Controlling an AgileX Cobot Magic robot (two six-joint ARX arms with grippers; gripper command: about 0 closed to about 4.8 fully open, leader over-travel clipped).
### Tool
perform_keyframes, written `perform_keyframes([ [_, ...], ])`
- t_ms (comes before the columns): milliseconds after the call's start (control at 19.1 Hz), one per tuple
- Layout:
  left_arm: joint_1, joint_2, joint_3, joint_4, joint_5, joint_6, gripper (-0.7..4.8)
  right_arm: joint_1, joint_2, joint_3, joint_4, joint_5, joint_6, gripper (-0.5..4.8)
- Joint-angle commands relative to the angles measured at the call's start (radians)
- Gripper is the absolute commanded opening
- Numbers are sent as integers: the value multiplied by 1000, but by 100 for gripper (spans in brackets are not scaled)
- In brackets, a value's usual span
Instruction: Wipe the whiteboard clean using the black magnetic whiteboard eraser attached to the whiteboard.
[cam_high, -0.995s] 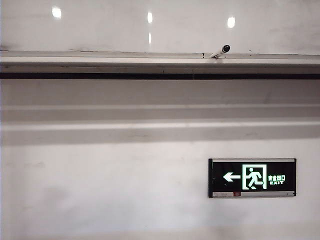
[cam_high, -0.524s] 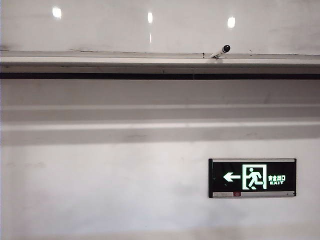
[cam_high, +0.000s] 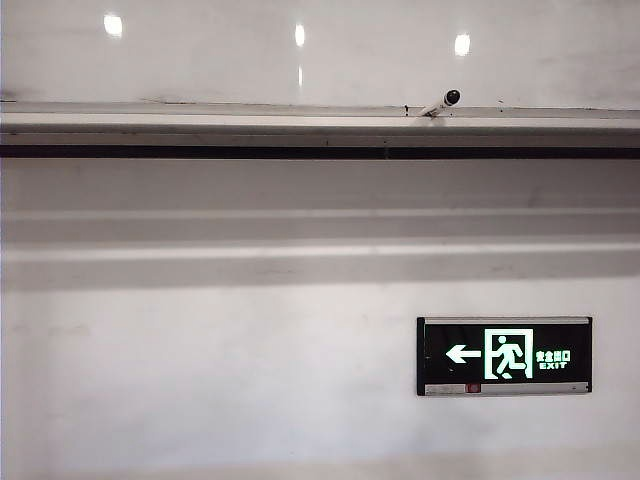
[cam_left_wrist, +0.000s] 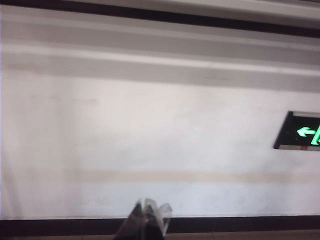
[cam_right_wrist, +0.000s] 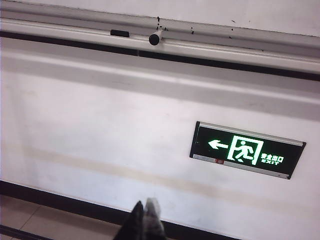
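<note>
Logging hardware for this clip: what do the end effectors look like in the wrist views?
Only the tips show. The left end effector has dark fingers with pale, glassy, translucent-looking tips, blurred. The right end effector shows one dark finger beside one pale grey one. No cables or markings are visible. The exterior view shows neither arm.

My exterior view is sharp and evenly lit; three ceiling lights glare off the whiteboard, and soft shadow bands lie under its ledge. My left wrist view smears sideways. The exit sign glows green.
</note>
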Motion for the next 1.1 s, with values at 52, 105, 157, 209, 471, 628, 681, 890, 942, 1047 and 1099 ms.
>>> perform_keyframes([
  [52, -9, -1, 0, 10, -3, 2, -6, 0, -1, 2, 11, -1, 3, -5],
  [105, -8, -1, 0, 10, 4, 0, -5, 0, -1, 2, 11, -1, 3, -5],
  [157, -8, -1, 0, 11, 3, 0, -5, 0, -1, 2, 11, -1, 3, -5],
  [209, -8, -1, 0, 10, 3, 0, -5, 0, -1, 2, 10, -1, 4, -5],
  [471, -8, -1, 0, 10, 3, 0, -5, 0, -1, 2, 10, -1, 4, -5],
  [628, -8, -1, 0, 10, 3, 0, -5, 0, -1, 2, 11, -1, 4, -5],
  [681, -8, -1, 0, 10, 3, 0, -5, 0, -1, 2, 11, -1, 4, -5],
  [890, -8, -1, 0, 10, 3, 0, -5, -23, -1, -24, 40, 32, 2, -5],
  [942, -8, -1, 0, 10, 3, 0, -5, -65, -1, -58, 64, 62, 3, -5],
  [1047, -8, -1, 0, 10, 3, 0, -5, -179, -1, -137, 122, 28, 3, -5],
  [1099, -8, -1, 0, 10, 3, 0, -5, -241, -1, -170, 142, -33, 3, -5],
])
